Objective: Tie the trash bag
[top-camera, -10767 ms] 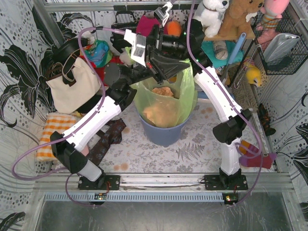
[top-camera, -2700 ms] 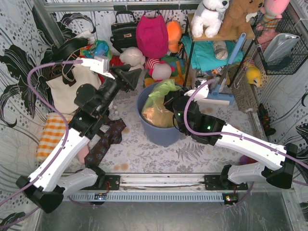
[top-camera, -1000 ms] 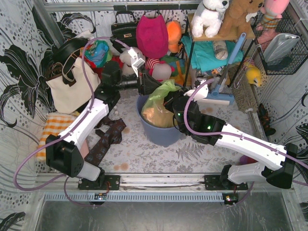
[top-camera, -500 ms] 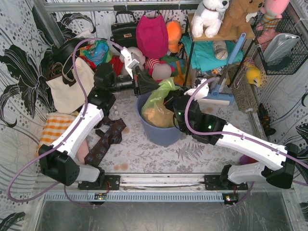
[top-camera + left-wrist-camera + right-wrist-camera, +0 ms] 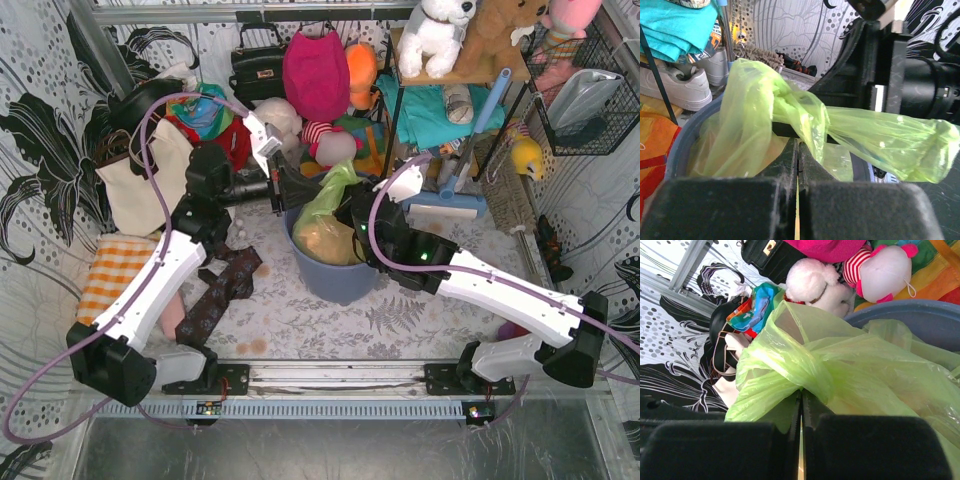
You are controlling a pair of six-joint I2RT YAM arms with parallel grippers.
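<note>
- Thin, crinkly, translucent light-green plastic trash bag [image 5: 325, 205] sits in round blue-grey plastic bin [image 5: 335, 282] mid-table. Its top is gathered & sticks up above the rim.
- Crumpled pinkish-tan paper [image 5: 322, 238] shows thru the film.
- L gripper [image 5: 796, 147] is at bag's upper-L side, by bin rim. Jaws pressed together, no gap, green film bunched at tips: pinching the bag.
- L wrist view: twisted strand of bag runs from the tips across to the R. Its loose end hangs in front of black R-arm body.
- R gripper [image 5: 801, 399] is over the bin on bag's R side. 2 fingers closed tight, tips tucked under a fold of film: gripping the bag too.
- Bag top lies between the 2 grippers, which are near each other.
- Behind bin: white plush toy [image 5: 812, 282] & black handbag [image 5: 258, 62].
</note>
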